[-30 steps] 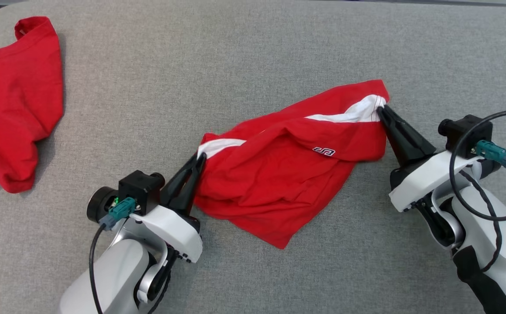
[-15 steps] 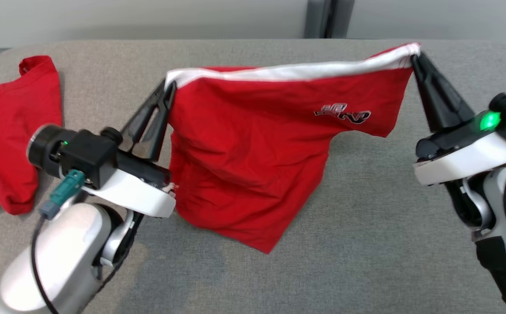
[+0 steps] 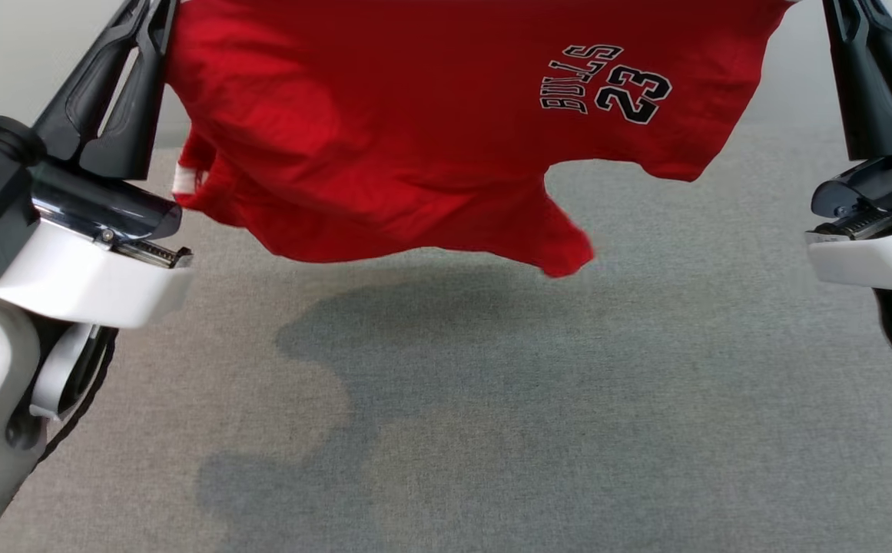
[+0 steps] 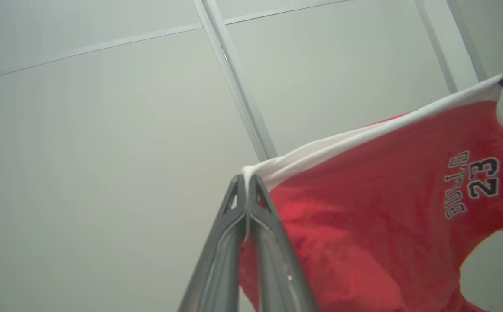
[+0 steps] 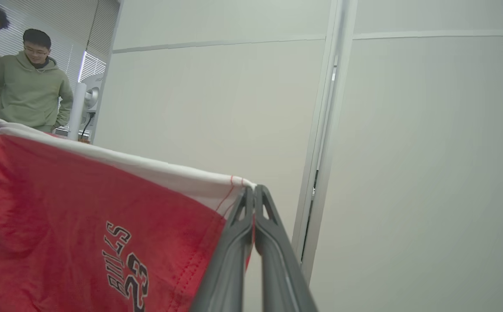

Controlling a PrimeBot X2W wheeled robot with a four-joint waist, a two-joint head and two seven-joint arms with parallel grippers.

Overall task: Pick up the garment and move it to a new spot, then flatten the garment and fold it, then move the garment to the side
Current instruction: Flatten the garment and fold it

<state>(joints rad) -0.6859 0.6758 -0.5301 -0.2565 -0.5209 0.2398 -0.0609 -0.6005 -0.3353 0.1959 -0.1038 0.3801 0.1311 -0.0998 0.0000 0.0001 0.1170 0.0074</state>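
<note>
The garment (image 3: pixel 384 138) is a red T-shirt with a black and white "BULLS 23" print, hanging in the air above the grey table (image 3: pixel 492 399). It is stretched by its white-edged top between my two grippers. In the left wrist view my left gripper (image 4: pixel 247 177) is shut on one white corner of the garment (image 4: pixel 364 208). Seen from the right wrist, my right gripper (image 5: pixel 253 188) is shut on the other white corner of the garment (image 5: pixel 82 216). Its lower edge hangs free above the table, and its shadow falls on the cloth below.
The grey cloth surface runs under and in front of the hanging shirt. Pale wall panels (image 4: pixel 104 130) stand behind it. Two people (image 5: pixel 28 82) stand in the background at the far left of the right wrist view.
Both grippers have lifted the garment off the table and pulled it taut between them, so it now hangs spread out. The head camera has tilted, shifting the whole picture.
</note>
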